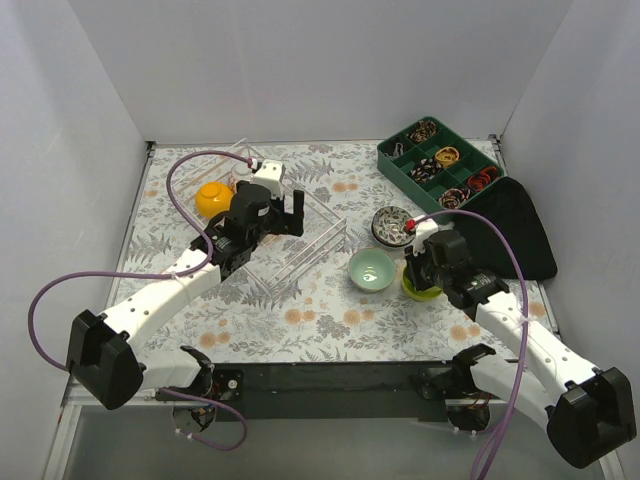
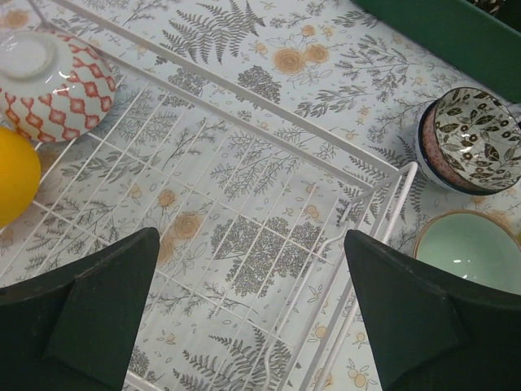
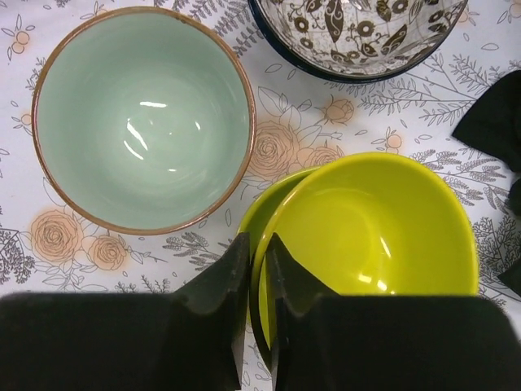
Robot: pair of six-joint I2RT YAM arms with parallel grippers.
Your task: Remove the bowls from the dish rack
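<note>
The dish rack [image 1: 305, 243] is an open white wire grid, left of centre. My left gripper [image 1: 285, 213] hangs open and empty over its bare floor [image 2: 244, 212]. An orange bowl [image 1: 213, 198] and a red-white patterned bowl [image 2: 49, 77] sit at its left end. My right gripper [image 1: 421, 274] is shut on the rim of a yellow-green bowl [image 3: 374, 224], which sits nested in a second yellow-green bowl [image 3: 262, 213] on the table. A pale mint bowl [image 1: 371, 269] and a dark patterned bowl [image 1: 390, 225] stand beside them.
A dark green compartmented tray [image 1: 440, 165] with small items sits at the back right. A black cloth [image 1: 512, 228] lies right of the bowls, and its edge shows in the right wrist view [image 3: 496, 122]. White walls enclose the table.
</note>
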